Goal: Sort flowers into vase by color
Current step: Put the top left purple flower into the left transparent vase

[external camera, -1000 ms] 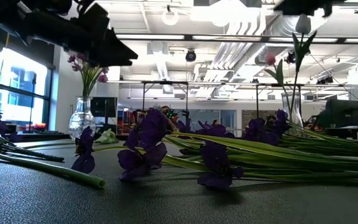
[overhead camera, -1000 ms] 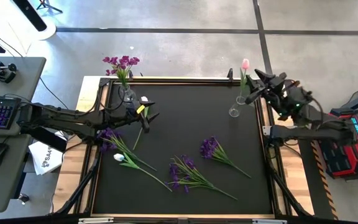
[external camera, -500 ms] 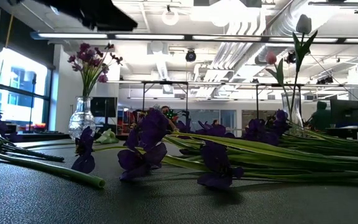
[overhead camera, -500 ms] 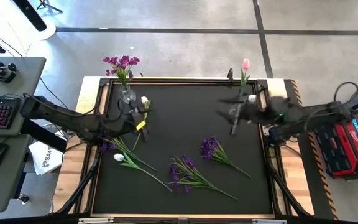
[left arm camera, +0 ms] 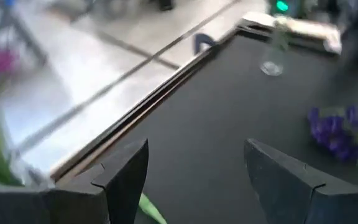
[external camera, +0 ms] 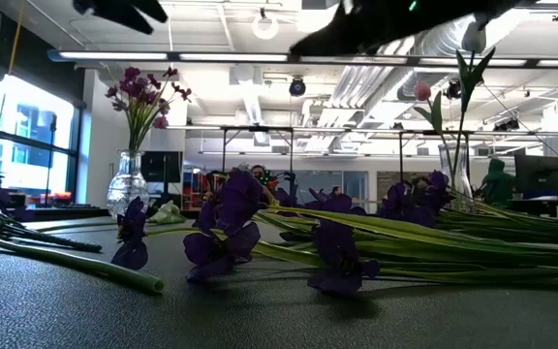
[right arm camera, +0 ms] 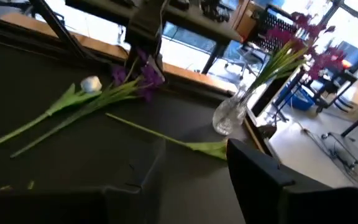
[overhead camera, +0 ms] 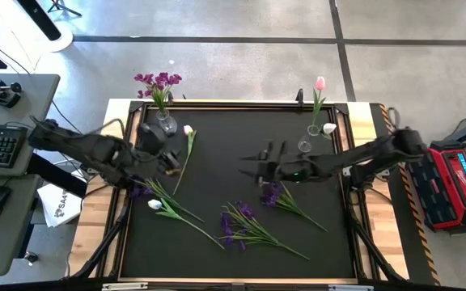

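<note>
Near edge of the counter (overhead camera: 217, 267): three purple flowers (overhead camera: 245, 226) and one white tulip (overhead camera: 155, 204) lie flat. At centre the right hand (overhead camera: 257, 162) hovers; its state is unclear. At nine o'clock, left hand (overhead camera: 172, 159) open, empty. Far edge: two vases (overhead camera: 166, 123), one purple-filled, one holding tulips.

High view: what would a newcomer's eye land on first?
Two small clear glass vases at the black mat's far edge: the left vase holds magenta-purple blossoms, the right vase a pink tulip. Loose purple flower sprays lie mid-mat, with the right gripper just above them, empty.

Purple flowers (overhead camera: 241, 224) flat on mat, others upright in vases (overhead camera: 166, 123)
</note>
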Action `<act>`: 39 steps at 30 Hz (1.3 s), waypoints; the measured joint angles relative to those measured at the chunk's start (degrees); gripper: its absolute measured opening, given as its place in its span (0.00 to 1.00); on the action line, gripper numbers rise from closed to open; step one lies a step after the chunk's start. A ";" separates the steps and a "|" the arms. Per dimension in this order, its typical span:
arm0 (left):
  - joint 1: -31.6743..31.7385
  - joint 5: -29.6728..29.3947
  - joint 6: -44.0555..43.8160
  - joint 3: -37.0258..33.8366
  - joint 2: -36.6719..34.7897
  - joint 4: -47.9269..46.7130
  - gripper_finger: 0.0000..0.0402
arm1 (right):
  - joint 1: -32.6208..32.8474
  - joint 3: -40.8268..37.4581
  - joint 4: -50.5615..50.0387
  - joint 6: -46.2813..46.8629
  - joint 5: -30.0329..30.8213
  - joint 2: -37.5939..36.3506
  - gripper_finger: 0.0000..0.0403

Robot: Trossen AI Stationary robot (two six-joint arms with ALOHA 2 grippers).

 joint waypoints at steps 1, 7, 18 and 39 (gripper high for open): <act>0.66 0.21 -3.70 1.54 -0.08 -2.53 0.63 | -0.51 0.00 1.20 0.13 0.03 1.80 0.38; 5.28 10.72 -11.63 3.96 -0.49 -9.59 0.63 | -3.92 0.00 6.91 4.48 0.07 10.93 0.38; 6.47 17.59 -28.85 3.92 10.18 -20.66 0.63 | -5.24 -0.02 13.98 7.68 -0.30 18.26 0.38; 17.17 31.41 -17.96 -3.37 21.80 -9.17 0.63 | -5.06 -0.02 14.93 7.66 -3.06 18.80 0.38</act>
